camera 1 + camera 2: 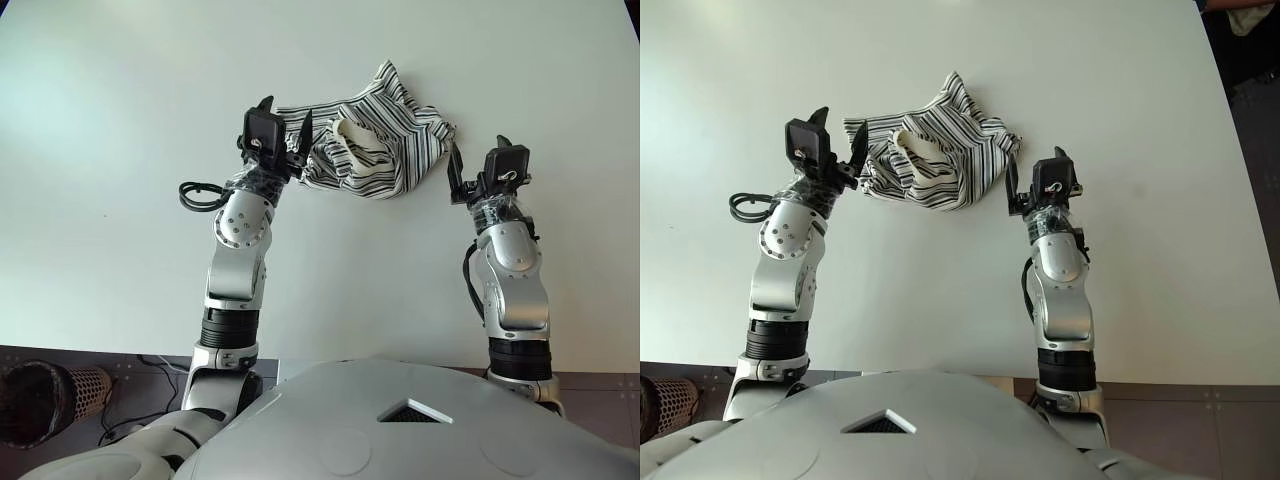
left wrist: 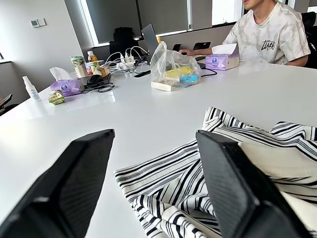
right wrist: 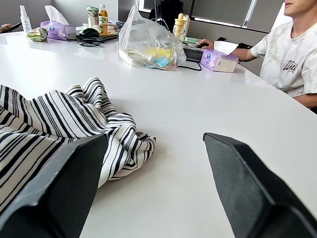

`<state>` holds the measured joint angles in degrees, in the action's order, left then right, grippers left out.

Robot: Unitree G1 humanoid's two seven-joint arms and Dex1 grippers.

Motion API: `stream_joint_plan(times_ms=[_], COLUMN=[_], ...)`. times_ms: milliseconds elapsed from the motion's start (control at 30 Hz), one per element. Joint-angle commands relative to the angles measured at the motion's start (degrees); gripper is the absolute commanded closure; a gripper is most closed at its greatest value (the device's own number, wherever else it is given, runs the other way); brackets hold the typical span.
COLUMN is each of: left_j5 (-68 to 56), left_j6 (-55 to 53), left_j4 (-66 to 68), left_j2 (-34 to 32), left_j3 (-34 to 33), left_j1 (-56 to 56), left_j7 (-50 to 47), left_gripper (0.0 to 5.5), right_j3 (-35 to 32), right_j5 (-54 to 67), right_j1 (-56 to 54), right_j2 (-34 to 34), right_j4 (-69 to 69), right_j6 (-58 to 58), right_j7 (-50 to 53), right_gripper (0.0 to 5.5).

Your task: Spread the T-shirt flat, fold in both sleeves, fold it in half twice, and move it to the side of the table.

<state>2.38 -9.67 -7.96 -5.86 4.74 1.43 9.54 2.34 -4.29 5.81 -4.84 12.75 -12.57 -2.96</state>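
**Two open grippers flank a crumpled striped T-shirt**

The left gripper (image 1: 286, 112) has its jaws spread wide and grasps nothing. In the left wrist view its black fingers (image 2: 74, 188) frame the near edge of the T-shirt (image 1: 370, 150), which lies between and just past them. Whether a finger touches the cloth cannot be told. The right gripper (image 1: 480, 146) is likewise spread and empty, just beside the shirt's opposite corner, with one fingertip close to the cloth.

The T-shirt is black-and-white striped, with a cream patch showing among its folds. It lies bunched in a heap on the white table (image 1: 150, 80), between the two grippers and toward the far middle of the tabletop.

The wrist views look across the table to its far part. There sit:
- a clear plastic bag (image 2: 173, 67) with yellow and blue contents
- a purple tissue box (image 2: 67, 85)
- a second tissue box (image 2: 223, 60)
- a spray bottle (image 2: 30, 88)
- drink bottles (image 2: 91, 57)
- a tangle of cables (image 2: 101, 85)

All stand well apart from the shirt, and their labels are too small to read.

The eye views look down from above and show the shirt's whole outline. They also show a mesh bin (image 1: 45, 395) on the floor below the table's near edge, on the robot's left.
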Motion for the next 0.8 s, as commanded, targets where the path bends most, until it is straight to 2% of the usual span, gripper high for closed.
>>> stream_joint_plan(times_ms=[33,333,800], left_j5=[-0.2,0.5,0.2], left_j6=[-0.6,-1.2,-1.7], left_j4=[-1.9,-2.4,-0.7], left_j2=[0.6,1.3,-0.8], left_j3=[-0.1,-0.2,1.1], left_j1=[-1.8,-2.5,-0.2], left_j7=[-1.1,-2.7,0.1], left_gripper=[2.44,2.44,2.44], right_j3=[-0.7,-1.9,-1.1], right_j5=[0.7,2.1,1.6], right_j1=[-0.1,0.4,-0.6], right_j2=[-0.5,-0.3,-0.7], right_j4=[0.5,2.7,2.1], right_j6=[-0.4,-2.1,-2.9], right_j7=[-0.5,-0.8,-1.2], right_gripper=[1.96,1.96,1.96])
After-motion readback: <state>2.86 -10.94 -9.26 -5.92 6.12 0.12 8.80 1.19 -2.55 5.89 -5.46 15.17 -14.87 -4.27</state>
